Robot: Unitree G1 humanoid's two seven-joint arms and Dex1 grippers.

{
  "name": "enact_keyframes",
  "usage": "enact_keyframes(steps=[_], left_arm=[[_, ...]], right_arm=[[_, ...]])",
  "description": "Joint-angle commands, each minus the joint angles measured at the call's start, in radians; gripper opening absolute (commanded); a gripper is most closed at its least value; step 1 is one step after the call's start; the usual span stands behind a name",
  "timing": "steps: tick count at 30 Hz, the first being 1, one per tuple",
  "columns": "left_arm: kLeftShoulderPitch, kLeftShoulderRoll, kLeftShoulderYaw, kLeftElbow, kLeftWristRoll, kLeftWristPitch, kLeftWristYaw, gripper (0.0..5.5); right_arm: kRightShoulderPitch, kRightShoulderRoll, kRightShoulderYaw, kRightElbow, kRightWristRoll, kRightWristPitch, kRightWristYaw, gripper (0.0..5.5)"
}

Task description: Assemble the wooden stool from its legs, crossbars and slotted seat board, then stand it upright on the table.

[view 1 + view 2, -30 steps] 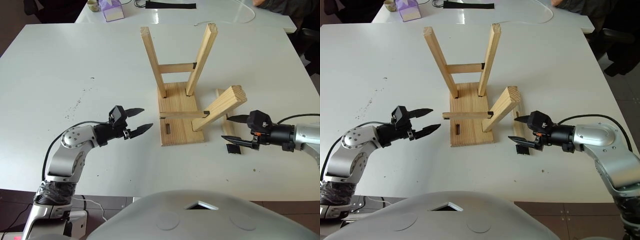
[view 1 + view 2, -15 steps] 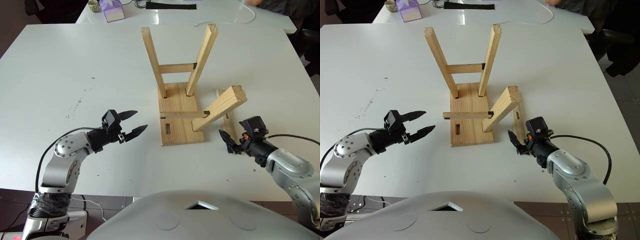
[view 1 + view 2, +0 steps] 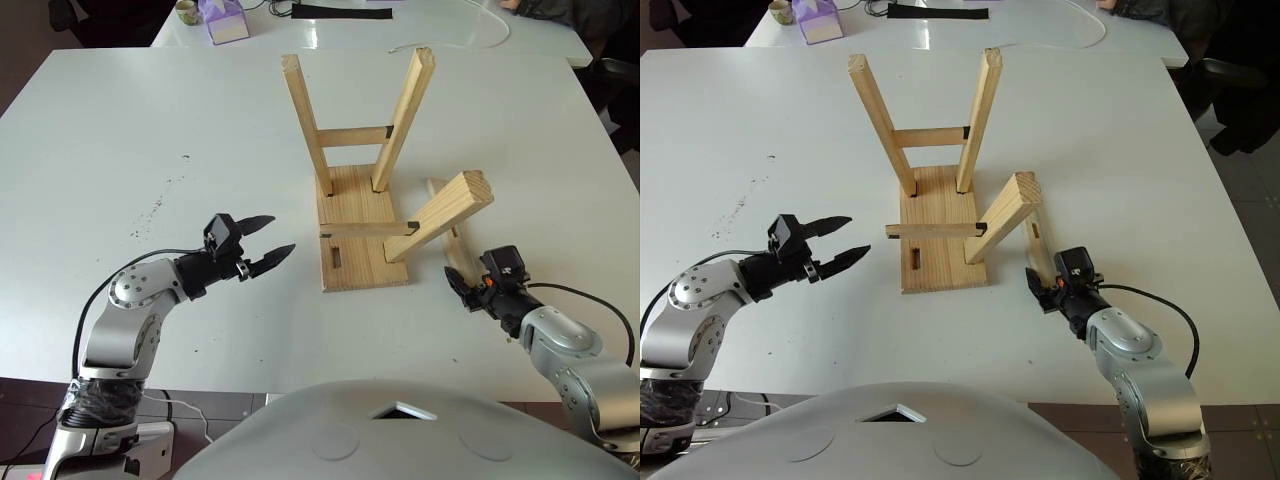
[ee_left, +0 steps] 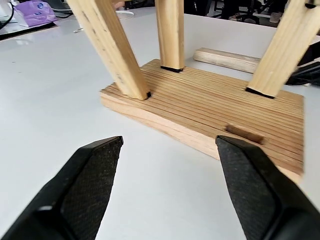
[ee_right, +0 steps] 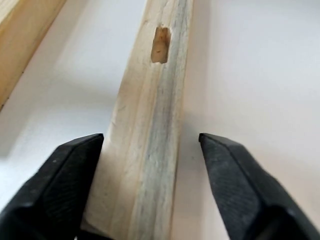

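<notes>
Right gripper [image 5: 149,141], spread astride the loose leg [image 5: 161,90], could pinch askew, perhaps knocking the leaning leg [image 3: 440,214] loose.

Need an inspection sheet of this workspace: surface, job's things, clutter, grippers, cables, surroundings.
Surface: white table.
Job's things: seat board lying flat; two upright legs joined by a crossbar; third leg tilted; loose leg flat on the table.
Clutter: dark specks on the table's left.
Grippers: left gripper open, apart from the board; right gripper open, astride the loose leg.
Cables: left arm cable; right arm cable.
Surroundings: far table with tissue box, cup, white cable.
</notes>
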Motion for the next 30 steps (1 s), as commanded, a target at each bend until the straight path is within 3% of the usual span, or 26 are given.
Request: enact_keyframes(steps=[1, 7, 9, 17, 19, 23, 26, 30], left_arm=[[-0.084, -0.039, 0.111, 0.021, -0.053, 0.040, 0.121, 3.43], [-0.251, -0.052, 0.189, 0.063, -0.052, 0.251, 0.379, 3.43], [-0.291, -0.037, 0.194, 0.049, -0.070, 0.350, 0.422, 3.43], [-0.464, 0.000, 0.311, -0.091, -0.285, 0.447, 0.388, 3.43], [-0.518, 0.010, 0.300, -0.150, -0.293, 0.392, 0.357, 3.43], [-0.634, 0.042, 0.241, -0.210, -0.440, 0.478, 0.270, 3.43], [-0.705, 0.004, 0.200, -0.227, -0.548, 0.507, 0.255, 3.43], [-0.831, -0.031, 0.156, -0.171, -0.659, 0.566, 0.265, 2.87]], right_arm=[[-0.010, -0.005, -0.024, 0.040, -0.003, -0.009, 0.019, 2.89], [-0.107, -0.019, -0.085, 0.077, 0.011, -0.046, 0.055, 2.05], [-0.148, -0.025, -0.115, 0.086, 0.027, -0.063, 0.079, 2.05], [-0.355, -0.084, -0.266, 0.166, 0.111, -0.173, 0.191, 2.05], [-0.465, -0.126, -0.324, 0.193, 0.160, -0.188, 0.231, 2.05], [-0.712, -0.172, -0.421, 0.213, 0.378, -0.148, 0.305, 2.05], [-0.825, -0.208, -0.380, 0.196, 0.490, -0.149, 0.401, 2.05], [-1.026, -0.284, -0.341, 0.239, 0.668, -0.061, 0.495, 2.05]])
